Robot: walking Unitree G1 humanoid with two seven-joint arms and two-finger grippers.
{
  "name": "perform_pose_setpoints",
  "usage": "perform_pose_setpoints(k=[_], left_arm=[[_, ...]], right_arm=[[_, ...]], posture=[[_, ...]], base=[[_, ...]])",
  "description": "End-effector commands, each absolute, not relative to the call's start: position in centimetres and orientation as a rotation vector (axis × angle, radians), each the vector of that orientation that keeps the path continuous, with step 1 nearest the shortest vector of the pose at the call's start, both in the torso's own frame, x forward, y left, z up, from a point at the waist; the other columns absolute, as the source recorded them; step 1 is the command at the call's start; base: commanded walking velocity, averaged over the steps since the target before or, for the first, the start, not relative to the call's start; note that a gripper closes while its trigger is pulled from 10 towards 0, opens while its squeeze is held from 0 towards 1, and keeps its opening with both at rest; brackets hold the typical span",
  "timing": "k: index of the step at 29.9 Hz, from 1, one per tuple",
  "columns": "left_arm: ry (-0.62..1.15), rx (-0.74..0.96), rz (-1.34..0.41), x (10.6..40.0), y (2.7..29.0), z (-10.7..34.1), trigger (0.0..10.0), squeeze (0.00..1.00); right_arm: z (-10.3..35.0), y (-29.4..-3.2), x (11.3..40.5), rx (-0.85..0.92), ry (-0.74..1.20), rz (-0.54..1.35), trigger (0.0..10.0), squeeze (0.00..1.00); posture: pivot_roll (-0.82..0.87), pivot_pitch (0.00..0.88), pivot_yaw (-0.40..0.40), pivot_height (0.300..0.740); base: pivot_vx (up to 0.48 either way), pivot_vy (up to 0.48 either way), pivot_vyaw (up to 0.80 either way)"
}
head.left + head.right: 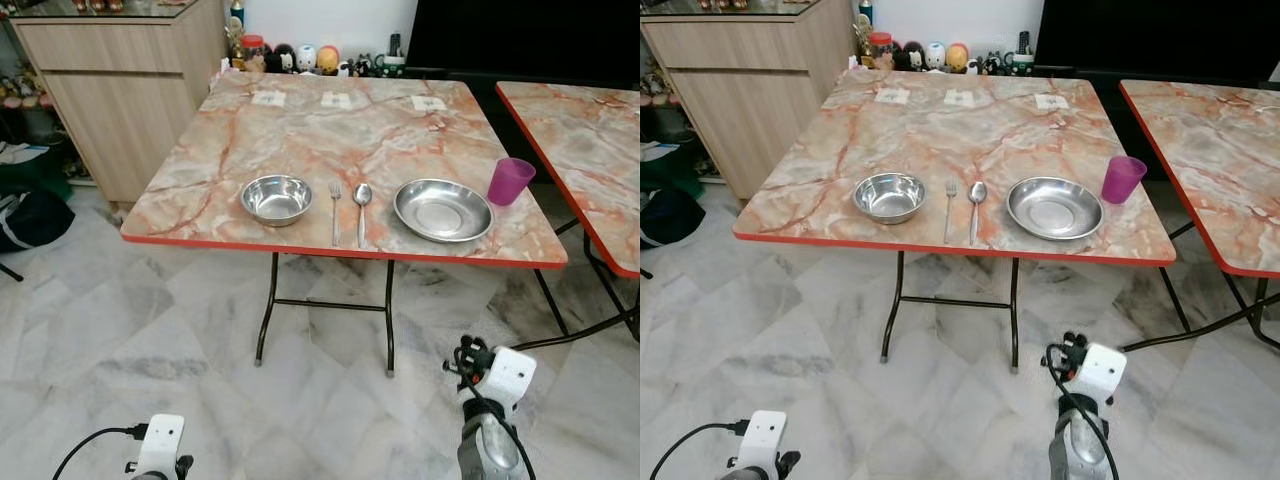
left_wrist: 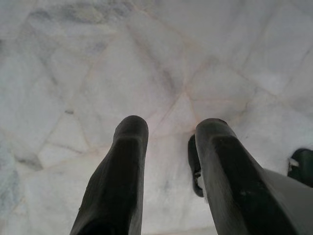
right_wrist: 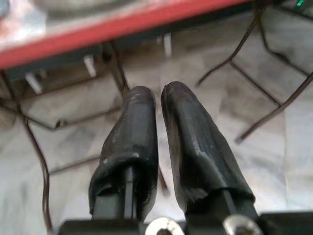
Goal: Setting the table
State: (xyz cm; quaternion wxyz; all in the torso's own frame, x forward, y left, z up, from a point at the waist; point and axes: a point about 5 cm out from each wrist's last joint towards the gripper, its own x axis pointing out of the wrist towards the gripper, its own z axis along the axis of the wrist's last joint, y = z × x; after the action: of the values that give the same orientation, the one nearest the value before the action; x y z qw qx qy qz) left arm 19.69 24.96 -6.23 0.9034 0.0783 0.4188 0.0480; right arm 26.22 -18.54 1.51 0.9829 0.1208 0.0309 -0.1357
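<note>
Nearest to me the robot's two arms hang low over the marble floor [image 1: 150,330]; the left hand [image 2: 168,147] has its fingers spread apart with nothing between them, pointing at the tiles; the right hand [image 3: 159,105] has its fingers pressed almost together, empty, aimed at the red edge of the desk [image 1: 300,135] and the black legs beneath it. Beyond them, along the desk's near edge, the setting lies in a row: a steel bowl [image 1: 276,198] on the left, then a fork [image 1: 335,208] and a spoon [image 1: 362,205] side by side, just apart; then a shallow steel plate [image 1: 443,210], and a purple cup [image 1: 511,181] just beside the plate's far right rim. Further back three small paper cards [image 1: 337,100] sit near the far edge; behind that, a wooden cabinet [image 1: 120,90] and a line of little figurines [image 1: 300,58]. The risk, I'd judge, is in the approach; the pieces sit close to the rim, so a hand rising from below could clip the edge and jolt the cutlery or topple the light cup; a second desk [image 1: 590,140] stands close on the right, crowding that arm.
</note>
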Motion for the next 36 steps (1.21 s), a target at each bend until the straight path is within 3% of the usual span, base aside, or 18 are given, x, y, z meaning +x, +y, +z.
perform_pose_setpoints(k=[1, 8, 9, 10, 20, 21, 22, 34, 35, 36], left_arm=[[0.860, 0.137, 0.115, 19.5, 24.9, -6.3, 10.0, 0.00], [0.867, 0.143, 0.116, 19.2, 25.2, -6.4, 10.0, 0.00], [0.868, 0.143, 0.116, 19.2, 25.3, -6.4, 10.0, 0.00], [0.869, 0.145, 0.116, 19.1, 25.4, -6.4, 10.0, 0.00], [0.867, 0.152, 0.119, 19.0, 25.6, -6.3, 10.0, 0.00], [0.868, 0.153, 0.119, 19.1, 25.6, -6.3, 10.0, 0.00], [0.868, 0.154, 0.120, 19.1, 25.6, -6.3, 10.0, 0.00], [0.866, 0.162, 0.121, 19.3, 25.6, -6.2, 10.0, 0.00], [0.865, 0.162, 0.121, 19.4, 25.6, -6.2, 10.0, 0.00], [0.865, 0.162, 0.121, 19.4, 25.6, -6.2, 10.0, 0.00]], right_arm=[[2.2, -18.7, 26.3, 0.243, 0.024, -0.290, 10.0, 0.00], [4.0, -18.1, 26.9, 0.236, -0.053, -0.248, 10.0, 0.00], [4.3, -18.1, 26.9, 0.242, -0.066, -0.243, 10.0, 0.75], [4.6, -18.0, 26.8, 0.246, -0.080, -0.239, 10.0, 1.00], [4.9, -17.9, 26.7, 0.237, -0.073, -0.239, 10.0, 1.00], [5.0, -17.9, 26.8, 0.232, -0.072, -0.238, 10.0, 0.19], [5.0, -18.0, 26.8, 0.227, -0.069, -0.240, 10.0, 0.00], [5.3, -17.7, 27.1, 0.231, -0.066, -0.233, 10.0, 0.00], [5.4, -17.7, 27.1, 0.234, -0.069, -0.229, 10.0, 0.25], [5.4, -17.7, 27.1, 0.236, -0.072, -0.227, 10.0, 1.00]], posture=[[0.12, 0.000, -0.069, 0.740], [0.11, 0.000, -0.069, 0.740], [0.11, 0.000, -0.068, 0.740], [0.11, 0.000, -0.067, 0.740], [0.12, 0.000, -0.068, 0.740], [0.12, 0.000, -0.068, 0.740], [0.12, 0.000, -0.068, 0.740], [0.13, 0.000, -0.065, 0.740], [0.13, 0.000, -0.065, 0.740], [0.13, 0.000, -0.065, 0.740]], base=[[0.000, 0.000, 0.00], [0.000, 0.000, 0.00], [0.000, 0.000, 0.00], [0.000, 0.000, 0.00], [0.079, 0.000, 0.00], [0.300, 0.000, 0.00], [0.307, 0.000, 0.00], [0.339, 0.000, 0.00], [0.390, 0.000, 0.00], [0.401, 0.000, 0.00]])
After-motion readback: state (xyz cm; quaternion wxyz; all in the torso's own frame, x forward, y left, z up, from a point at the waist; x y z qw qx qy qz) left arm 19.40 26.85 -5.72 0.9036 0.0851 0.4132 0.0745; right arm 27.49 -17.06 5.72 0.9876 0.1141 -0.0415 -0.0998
